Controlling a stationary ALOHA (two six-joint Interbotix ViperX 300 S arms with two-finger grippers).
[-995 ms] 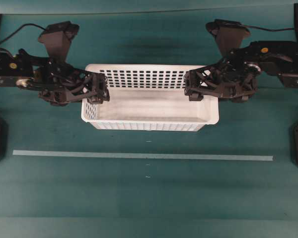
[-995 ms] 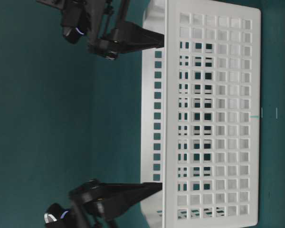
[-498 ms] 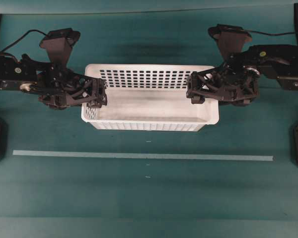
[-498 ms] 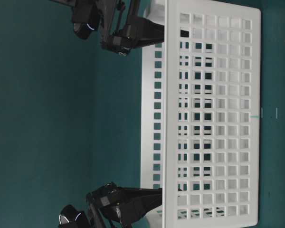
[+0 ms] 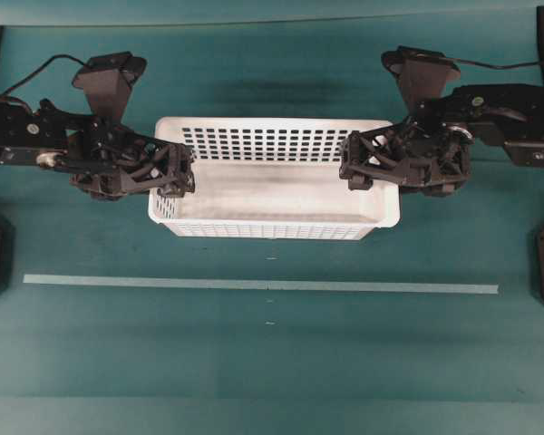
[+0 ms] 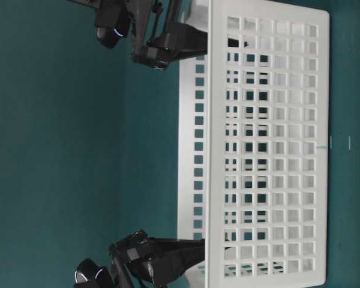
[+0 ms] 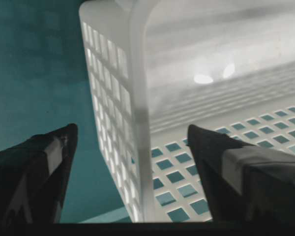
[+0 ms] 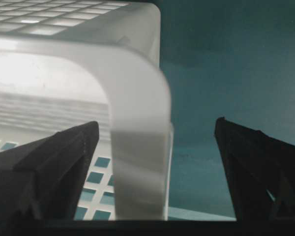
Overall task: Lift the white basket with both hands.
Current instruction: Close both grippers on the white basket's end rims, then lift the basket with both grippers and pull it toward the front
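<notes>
Evidently basket (image 5: pixel 274 192) walls sit between fingers (image 7: pixel 37 162) (untouched).

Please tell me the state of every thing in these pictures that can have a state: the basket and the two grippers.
white basket: upright on the table, nothing in it, not lifted yet.
left gripper: open, jaws straddling the basket's end wall, one finger inside, one outside.
right gripper: open, jaws straddling the opposite end wall, not closed on the rim.

The white basket (image 5: pixel 274 181) has walls patterned with rows of small slot holes. The surface (image 5: pixel 272 362) is teal, crossed by one pale stripe (image 5: pixel 254 285). Both grippers are black.
</notes>
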